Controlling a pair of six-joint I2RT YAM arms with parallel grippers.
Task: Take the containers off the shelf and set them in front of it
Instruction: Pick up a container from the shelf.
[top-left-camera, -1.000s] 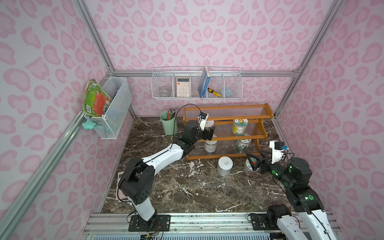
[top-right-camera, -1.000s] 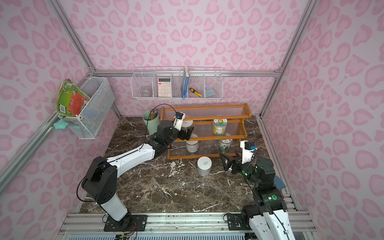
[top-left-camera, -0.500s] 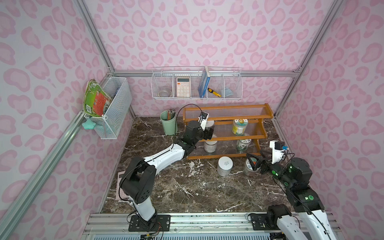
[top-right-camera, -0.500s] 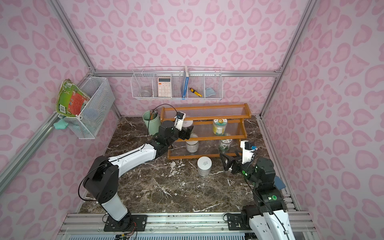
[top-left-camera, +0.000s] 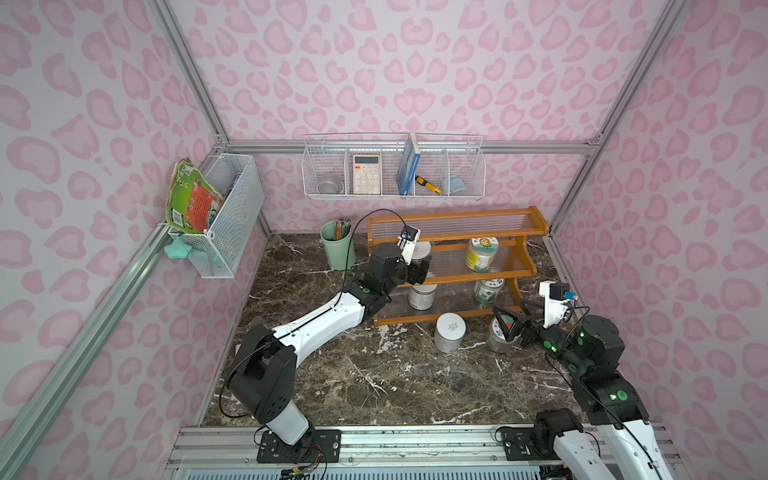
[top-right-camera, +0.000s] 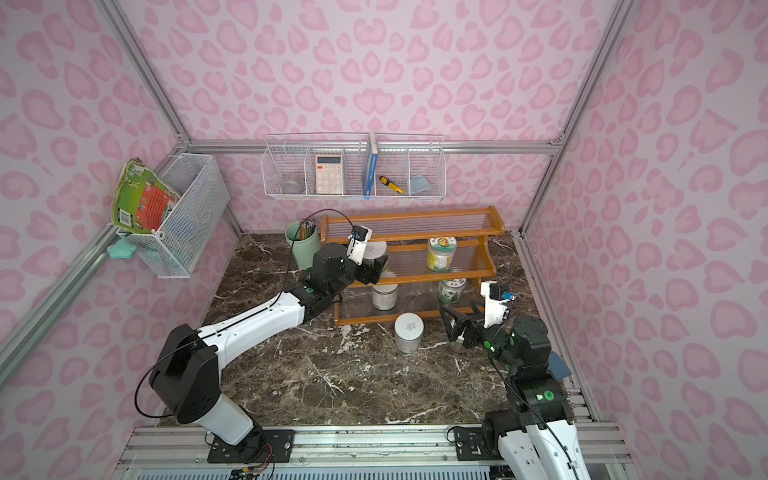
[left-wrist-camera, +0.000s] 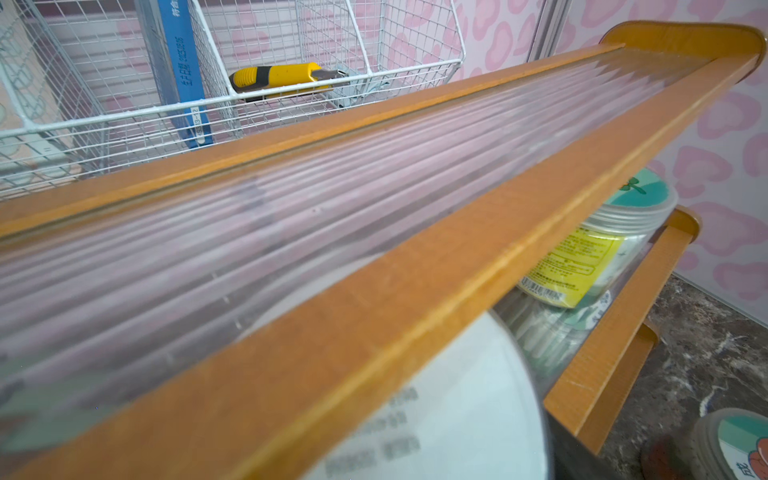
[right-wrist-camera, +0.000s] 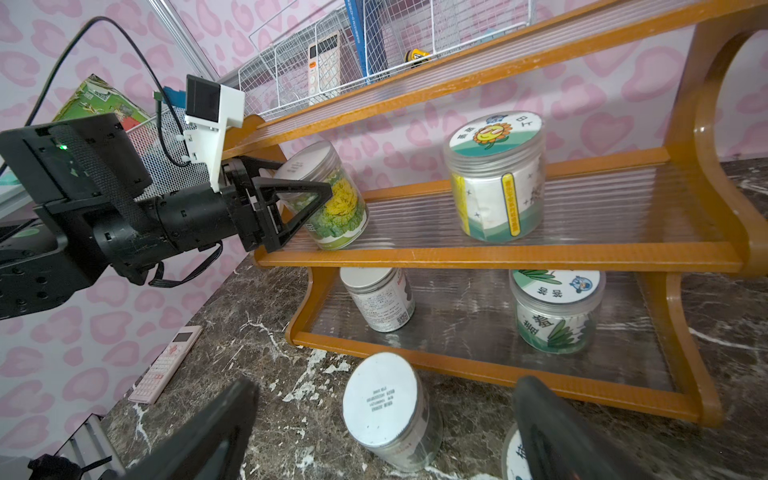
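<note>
White-lidded jar (right-wrist-camera: 345, 208) leans tilted on the shelf (right-wrist-camera: 498, 253), middle tier, left end, clamped in my left gripper (right-wrist-camera: 307, 178). Pulling out, I could snag the front rail and drop it. Meanwhile my right gripper (right-wrist-camera: 384, 399) gapes empty.

— What do we find midway up the shelf (top-left-camera: 498, 237)?
— The left jar (right-wrist-camera: 345, 212) and the right jar (top-left-camera: 480, 254). We see the bottom jars (top-left-camera: 422, 296) under them, and the near jars (top-left-camera: 450, 332) on the surface (top-left-camera: 374, 374) before it.

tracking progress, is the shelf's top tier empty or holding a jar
empty: the shelf's top tier has nothing standing on it in both top views
</note>
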